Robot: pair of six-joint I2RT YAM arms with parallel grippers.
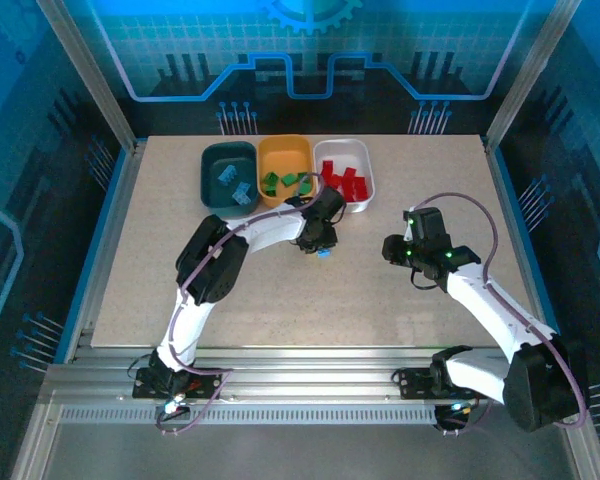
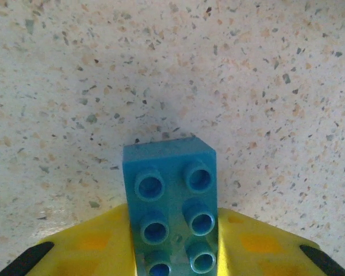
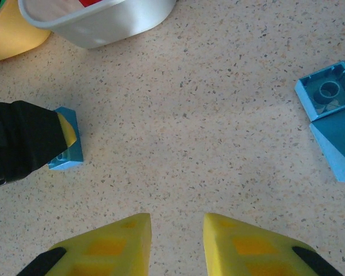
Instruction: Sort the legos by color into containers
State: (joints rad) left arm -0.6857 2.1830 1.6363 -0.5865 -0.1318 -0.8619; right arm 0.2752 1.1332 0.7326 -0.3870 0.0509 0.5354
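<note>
- The left jaws are down at the speckled beige surface (image 1: 380, 320), closed snugly on a light blue studded plastic brick (image 2: 169, 201). Their yellow fingers (image 2: 86, 244) press against both of its long sides.
- That brick looks to rest on the surface, studs up, just in front of the orange-yellow rounded plastic tub (image 1: 285, 155) and the white plastic tub (image 1: 370, 170).
- The right jaws hover low over the surface, off to the right of that brick. Their own yellow fingers (image 3: 109, 244) are parted by a slim gap, with nothing between them.
- Over on the right wrist view, a light blue hollow-side-up brick (image 3: 328, 92) lies on the surface, touching a light blue sloped piece (image 3: 336, 149).
- Along the far edge, three tubs stand in a row. The dark teal plastic tub (image 1: 220, 160) holds light blue bricks (image 1: 237, 186), the orange-yellow one holds green bricks (image 1: 285, 182), and the white one holds red bricks (image 1: 345, 182).
</note>
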